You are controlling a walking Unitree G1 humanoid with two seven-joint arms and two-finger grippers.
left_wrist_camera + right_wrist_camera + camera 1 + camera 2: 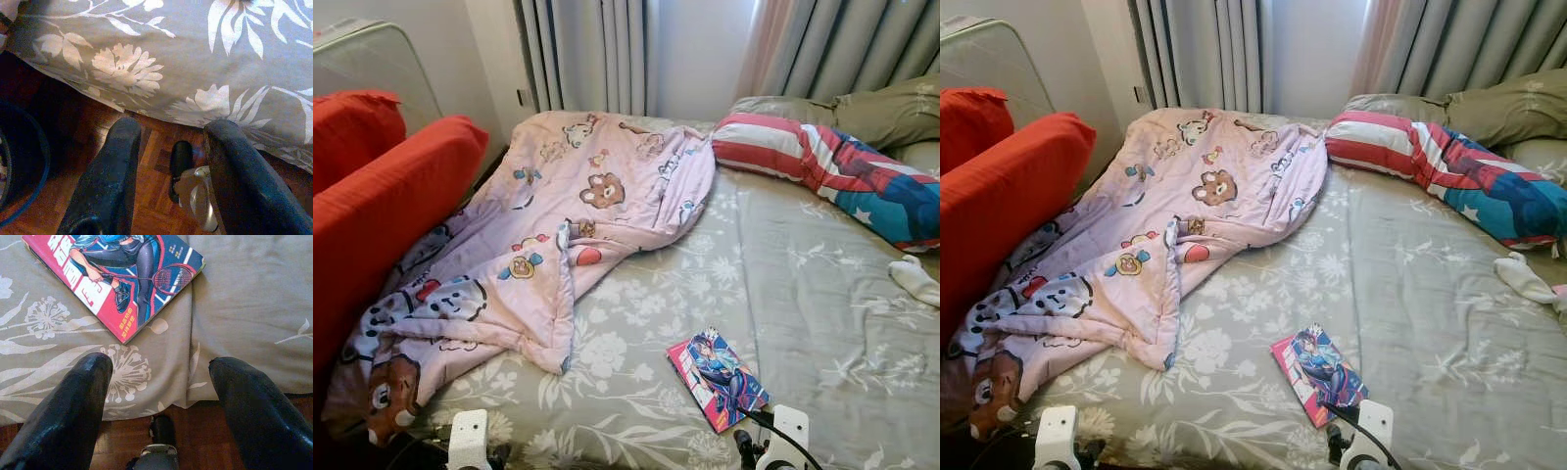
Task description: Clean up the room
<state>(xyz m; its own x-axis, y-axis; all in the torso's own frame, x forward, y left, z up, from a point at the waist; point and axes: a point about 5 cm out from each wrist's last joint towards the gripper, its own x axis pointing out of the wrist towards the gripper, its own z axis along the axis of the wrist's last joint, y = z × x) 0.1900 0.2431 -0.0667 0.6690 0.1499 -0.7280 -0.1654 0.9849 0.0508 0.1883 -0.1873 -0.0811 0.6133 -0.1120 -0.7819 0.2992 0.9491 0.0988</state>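
Here a wide bed with a grey-green sheet printed with white flowers point(783, 284) takes up most of the head views. Across its left half lies a crumpled pale pink quilt with cartoon bears point(538, 235), trailing off the near corner beside two bright red cushions point(382, 196). At the head of the bed a long pillow in red and white stripes with a blue star-print end point(832, 166) lies against an olive-green pillow point(891, 108), with grey pleated curtains point(597, 49) behind. A small white sock point(913, 279) sits on the sheet near the right edge. Nearest the robot, a thin comic book with a red and blue cover point(717, 378) lies flat close to the foot edge.

The right wrist view adds the cover's detail, a figure with a racket, just beyond the right pincer point(161, 377), whose fingers stand wide apart at the sheet's edge. The left wrist view shows reddish wooden parquet floor point(146, 196) below the overhanging sheet, and the left pincer point(168, 139) open, holding nothing.
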